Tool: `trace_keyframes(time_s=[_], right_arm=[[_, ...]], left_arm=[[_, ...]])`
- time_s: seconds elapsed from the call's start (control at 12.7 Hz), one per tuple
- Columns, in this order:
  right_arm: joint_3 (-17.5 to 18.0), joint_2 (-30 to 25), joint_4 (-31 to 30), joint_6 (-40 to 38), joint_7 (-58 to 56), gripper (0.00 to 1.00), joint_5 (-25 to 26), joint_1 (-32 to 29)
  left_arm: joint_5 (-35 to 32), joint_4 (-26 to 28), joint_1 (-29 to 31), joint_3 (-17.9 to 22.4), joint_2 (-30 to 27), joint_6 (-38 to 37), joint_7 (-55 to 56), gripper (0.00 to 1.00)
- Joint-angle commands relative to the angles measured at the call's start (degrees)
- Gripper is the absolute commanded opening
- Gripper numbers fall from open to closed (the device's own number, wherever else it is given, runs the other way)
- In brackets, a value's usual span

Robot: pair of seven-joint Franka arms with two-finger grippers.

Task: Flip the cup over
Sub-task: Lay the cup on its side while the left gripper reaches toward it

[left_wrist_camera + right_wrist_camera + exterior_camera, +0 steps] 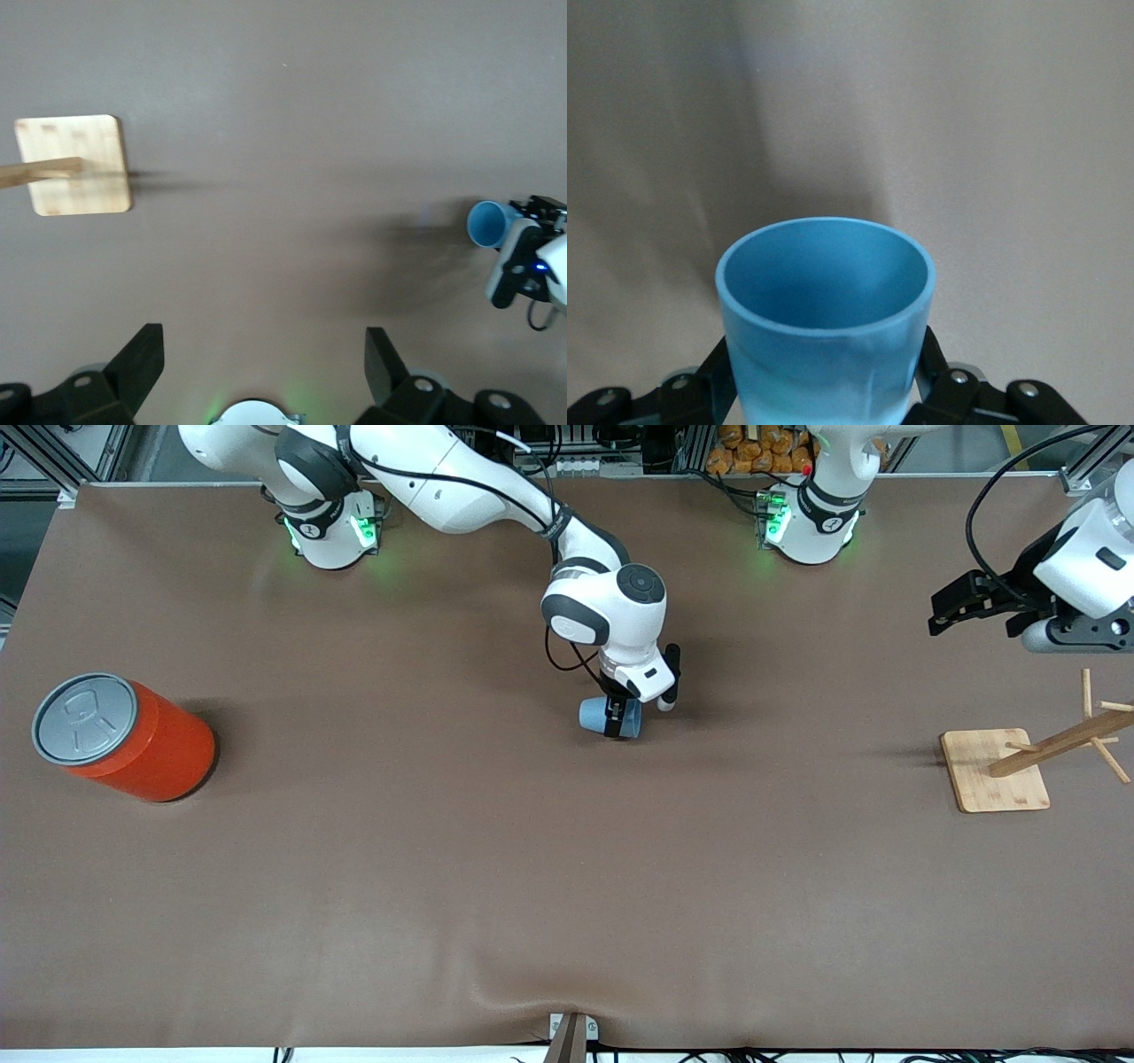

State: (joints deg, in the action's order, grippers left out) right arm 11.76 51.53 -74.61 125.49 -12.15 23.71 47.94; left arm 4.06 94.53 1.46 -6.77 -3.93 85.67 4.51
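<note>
Cup in light blue is seen from the front camera held on its side over the middle of the brown desk, its long axis roughly level and running toward the right arm's end of the desk. The right end effector is clamped across the cup's body from above. Whether the cup touches the desk or hangs just over it cannot be told. An orange can with a grey lid stands upright at the right arm's end, well apart from the cup, and a wooden peg stand is set at the left arm's end. The left end effector is held in the air above that stand, released and waiting.

From the left wrist camera, the left end effector is shown with its fingers spread and nothing between them. The stand's square base and, farther off, the cup in the right arm's grip are both in view.

From the right wrist camera, the cup is pictured mouth outward, away from the wrist, with the right end effector gripping its walls on both sides. A turn of the right wrist is judged to be what setting the cup upright depends on.
</note>
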Motion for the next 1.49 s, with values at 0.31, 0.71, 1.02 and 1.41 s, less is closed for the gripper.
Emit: trace_keyframes(time_s=[0.31,0.71,1.02,1.41], right_arm=[[-0.24,0.86,0.70,-0.59,6.51,1.00,5.03,1.10],[-0.16,0.24,0.70,-1.12,6.87,1.00,4.94,0.66],[-0.16,-0.29,0.78,-1.47,6.79,1.00,4.94,0.49],[0.81,-3.88,1.31,-7.96,6.70,1.00,4.24,0.05]], left_arm=[[5.33,0.65,-0.76,-0.61,3.48,1.35,0.50,1.00],[13.13,2.58,0.20,-0.44,7.87,1.96,0.41,1.00],[21.68,8.03,2.76,-0.53,10.07,6.17,-0.56,1.00],[33.53,13.21,2.93,-0.44,15.87,10.13,-1.61,1.00]])
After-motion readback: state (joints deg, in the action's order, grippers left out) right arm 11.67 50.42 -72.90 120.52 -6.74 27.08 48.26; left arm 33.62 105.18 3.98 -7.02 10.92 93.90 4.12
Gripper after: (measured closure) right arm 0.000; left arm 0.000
